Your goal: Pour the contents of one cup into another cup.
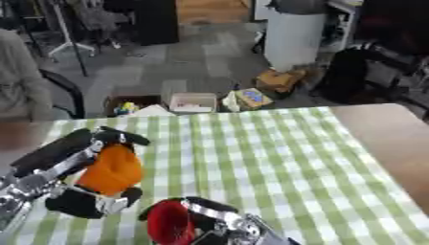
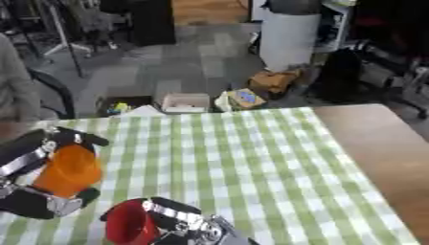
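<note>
While the left hand (image 1: 80, 186) curls its fingers and thumb around the orange cup (image 1: 111, 171), the cup is held up at the left side of the bench (image 1: 276, 158), over the green and white checked cloth. Near the bottom edge, the right hand (image 1: 220, 221) has its fingers wrapped around the red cup (image 1: 170, 223), which tips so its mouth shows.

Black casing with silver metal joints on the left robot hand (image 1: 80, 165) at lower left; same black-and-silver build on the right robot hand (image 1: 222, 221) at bottom centre.
</note>
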{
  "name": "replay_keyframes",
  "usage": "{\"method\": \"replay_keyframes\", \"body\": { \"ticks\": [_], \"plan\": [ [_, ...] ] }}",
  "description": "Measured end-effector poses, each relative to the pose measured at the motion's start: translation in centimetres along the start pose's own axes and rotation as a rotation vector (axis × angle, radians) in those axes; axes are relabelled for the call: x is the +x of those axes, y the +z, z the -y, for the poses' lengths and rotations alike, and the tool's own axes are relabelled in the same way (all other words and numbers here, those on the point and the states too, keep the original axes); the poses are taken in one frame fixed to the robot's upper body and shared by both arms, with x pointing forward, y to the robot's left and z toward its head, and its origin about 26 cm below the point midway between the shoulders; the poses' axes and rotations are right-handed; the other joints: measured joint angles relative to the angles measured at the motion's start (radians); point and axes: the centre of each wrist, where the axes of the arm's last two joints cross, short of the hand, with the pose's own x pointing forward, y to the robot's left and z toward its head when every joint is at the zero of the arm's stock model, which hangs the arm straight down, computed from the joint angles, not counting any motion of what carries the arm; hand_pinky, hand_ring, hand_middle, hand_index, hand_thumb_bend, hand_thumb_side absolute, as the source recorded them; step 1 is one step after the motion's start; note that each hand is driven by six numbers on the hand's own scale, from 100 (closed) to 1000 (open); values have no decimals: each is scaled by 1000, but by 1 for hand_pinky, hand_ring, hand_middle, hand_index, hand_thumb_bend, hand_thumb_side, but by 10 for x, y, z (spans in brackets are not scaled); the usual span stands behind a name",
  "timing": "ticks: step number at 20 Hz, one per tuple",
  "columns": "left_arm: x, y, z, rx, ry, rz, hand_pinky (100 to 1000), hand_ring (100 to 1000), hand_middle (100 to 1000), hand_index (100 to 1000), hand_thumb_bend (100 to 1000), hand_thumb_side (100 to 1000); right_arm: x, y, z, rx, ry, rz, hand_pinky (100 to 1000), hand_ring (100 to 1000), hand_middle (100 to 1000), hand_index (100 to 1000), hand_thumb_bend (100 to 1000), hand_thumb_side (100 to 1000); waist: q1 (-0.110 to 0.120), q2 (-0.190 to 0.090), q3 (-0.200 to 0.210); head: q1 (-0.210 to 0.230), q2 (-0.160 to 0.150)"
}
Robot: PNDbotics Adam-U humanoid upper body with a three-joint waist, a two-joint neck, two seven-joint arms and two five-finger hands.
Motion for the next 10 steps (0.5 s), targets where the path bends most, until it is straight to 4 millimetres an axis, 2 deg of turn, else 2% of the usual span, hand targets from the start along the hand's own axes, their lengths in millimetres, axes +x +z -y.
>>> {"method": "replay_keyframes", "body": {
  "ticks": [4,7,10],
  "plan": [
    [-30,3,15,206,75,-115,226,360,518,850,229,293,1,-2,0,-4,-2,5,434,596,276,838,100,100,-5,3,-7,4,-1],
    [-50,6,27,311,85,-189,297,413,531,861,353,353,2,-3,1,-5,-3,9,434,596,276,837,100,100,-9,7,-13,9,-1],
    [-64,8,38,379,69,-232,377,489,572,876,566,449,3,-5,0,-6,-8,15,434,596,276,837,100,100,-10,8,-18,12,-1]
  ]
}}
